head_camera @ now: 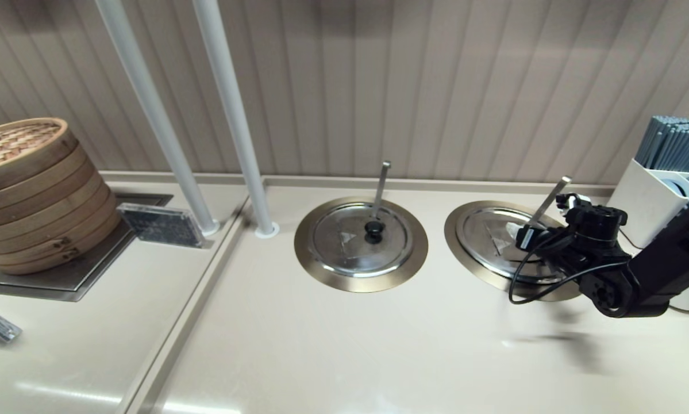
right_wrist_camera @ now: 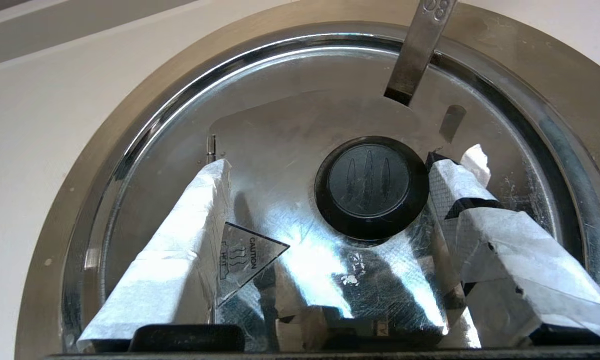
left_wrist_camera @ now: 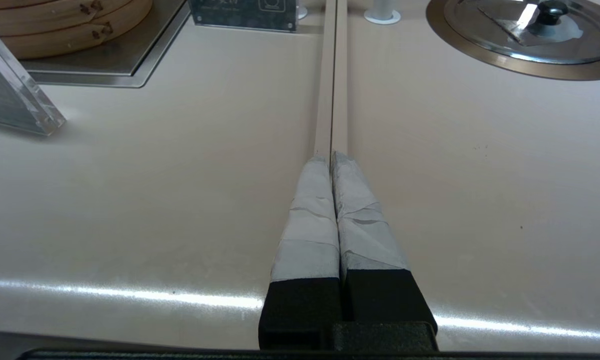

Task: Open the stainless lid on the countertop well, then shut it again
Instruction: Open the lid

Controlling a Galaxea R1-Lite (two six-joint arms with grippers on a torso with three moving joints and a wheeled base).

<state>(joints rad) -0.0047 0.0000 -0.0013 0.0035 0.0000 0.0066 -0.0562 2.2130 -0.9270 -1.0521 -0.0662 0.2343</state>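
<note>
The stainless lid (head_camera: 493, 244) lies shut on the countertop well, whose bronze-gold ring (head_camera: 456, 233) shows around it. The ladle handle (head_camera: 551, 198) slants up through the lid's notch. My right gripper (head_camera: 537, 238) hovers right over the lid. In the right wrist view the gripper (right_wrist_camera: 332, 167) is open, its taped fingers (right_wrist_camera: 179, 250) straddling the black knob (right_wrist_camera: 370, 187). One fingertip is close beside the knob; the other stands well apart, by the grey triangle mark (right_wrist_camera: 244, 255). My left gripper (left_wrist_camera: 331, 157) is shut and empty, low over the counter seam.
The twin lid (head_camera: 350, 241) with a vertical ladle handle sits to the left. Bamboo steamers (head_camera: 28, 190) stand far left, an acrylic sign (head_camera: 160, 224) and two white poles (head_camera: 235, 115) to their right. A white holder (head_camera: 649, 201) of chopsticks stands just behind my right arm.
</note>
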